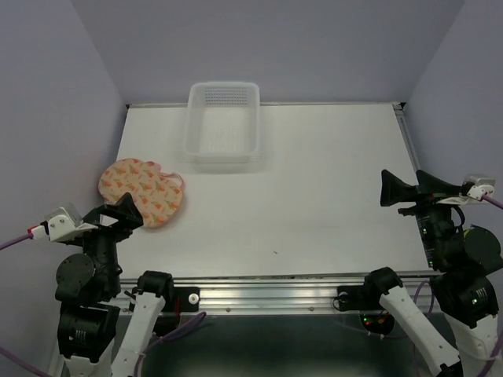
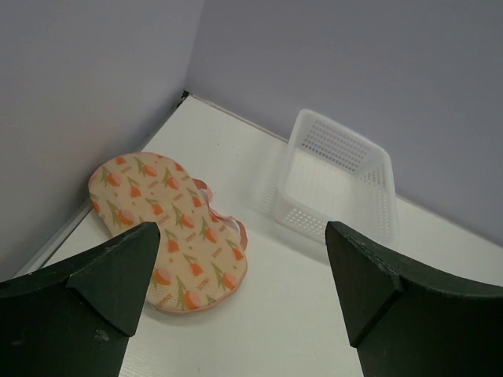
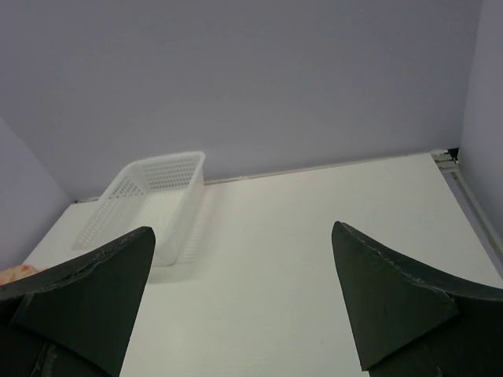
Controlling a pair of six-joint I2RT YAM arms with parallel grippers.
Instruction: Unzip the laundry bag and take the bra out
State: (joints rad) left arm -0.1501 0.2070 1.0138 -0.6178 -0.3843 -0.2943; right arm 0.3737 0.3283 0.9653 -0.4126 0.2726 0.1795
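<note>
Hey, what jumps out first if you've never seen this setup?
The printed laundry bag, cream with orange and green, lies flat near the left edge of the white table, the only colour there. Farther back, at the far edge, stands a white perforated basket with nothing in it.

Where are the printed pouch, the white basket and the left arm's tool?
laundry bag (image 1: pixel 141 191), top view, middle of its printed face.
basket (image 1: pixel 222 135), top view, its bare floor.
left tool (image 2: pixel 240 228), left wrist view, the gap midway between its two fingertips.
</note>
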